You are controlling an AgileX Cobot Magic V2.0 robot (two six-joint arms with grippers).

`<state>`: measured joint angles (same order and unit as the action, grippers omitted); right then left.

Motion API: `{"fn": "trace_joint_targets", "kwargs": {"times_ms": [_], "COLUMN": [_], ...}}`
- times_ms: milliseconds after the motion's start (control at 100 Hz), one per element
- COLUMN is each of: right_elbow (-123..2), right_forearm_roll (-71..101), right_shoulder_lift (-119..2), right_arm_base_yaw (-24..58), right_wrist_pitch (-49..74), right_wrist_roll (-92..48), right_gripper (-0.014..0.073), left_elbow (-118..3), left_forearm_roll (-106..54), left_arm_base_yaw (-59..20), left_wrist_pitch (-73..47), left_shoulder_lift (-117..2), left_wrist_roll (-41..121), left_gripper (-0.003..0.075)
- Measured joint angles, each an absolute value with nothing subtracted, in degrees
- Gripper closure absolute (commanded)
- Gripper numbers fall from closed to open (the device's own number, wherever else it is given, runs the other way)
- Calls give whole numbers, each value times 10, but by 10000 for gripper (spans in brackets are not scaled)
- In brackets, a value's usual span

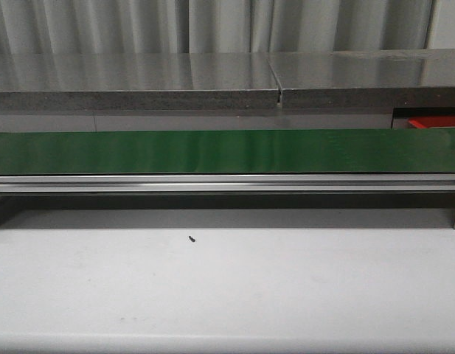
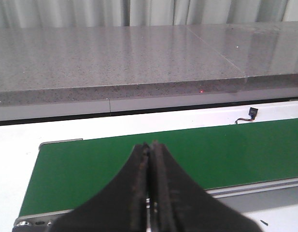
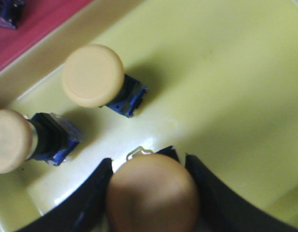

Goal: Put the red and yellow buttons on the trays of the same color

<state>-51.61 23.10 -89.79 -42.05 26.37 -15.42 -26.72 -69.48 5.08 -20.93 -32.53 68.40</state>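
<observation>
Yellow buttons, yellow tray; green belt.

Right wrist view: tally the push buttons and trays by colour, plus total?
Yellow mushroom-cap push buttons: 3, at, and between the right gripper fingers
Yellow plastic tray: 1
Red plastic tray: 1
Total: 6, with one more push button partly in view on the red tray

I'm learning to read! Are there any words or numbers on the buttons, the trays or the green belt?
No words or numbers show anywhere.
Yellow buttons: plain caps, no text.
Yellow tray: bare.
Green belt: bare.
Right gripper, around a yellow button: no label.
Left gripper: no label.
</observation>
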Motion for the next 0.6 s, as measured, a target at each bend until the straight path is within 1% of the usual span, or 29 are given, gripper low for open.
{"fn": "trace_joint_targets", "kwargs": {"times_ms": [270, 330, 360, 430, 550, 600], "right_elbow": [-516, -516, -516, -517, -530, -541], "right_forearm_roll": [239, 239, 239, 240, 240, 241], "right_shoulder_lift": [-949, -950, -950, -951, -954, -954], "right_arm_base_yaw": [-421, -421, -421, -421, -421, -419], "right_wrist_pitch": [255, 253, 252, 252, 267, 279], "right_wrist_roll": [-154, -154, -156, -157, -158, -158], "right_gripper": [491, 466, 440, 338, 107, 45], "left_elbow": [-267, -267, -267, -267, -267, -267], "left_forearm_roll": [-695, -695, -695, -695, -695, -695], "left_arm_base_yaw": [51, 51, 51, 51, 51, 51], "left_wrist_pitch": [-209, -209, -209, -209, -209, -209], "left_shoulder_lift": [-325, -325, -325, -325, -325, -325], "left_wrist_roll": [684, 684, 684, 684, 684, 684], "left_gripper": [739, 739, 739, 739, 739, 739]}}
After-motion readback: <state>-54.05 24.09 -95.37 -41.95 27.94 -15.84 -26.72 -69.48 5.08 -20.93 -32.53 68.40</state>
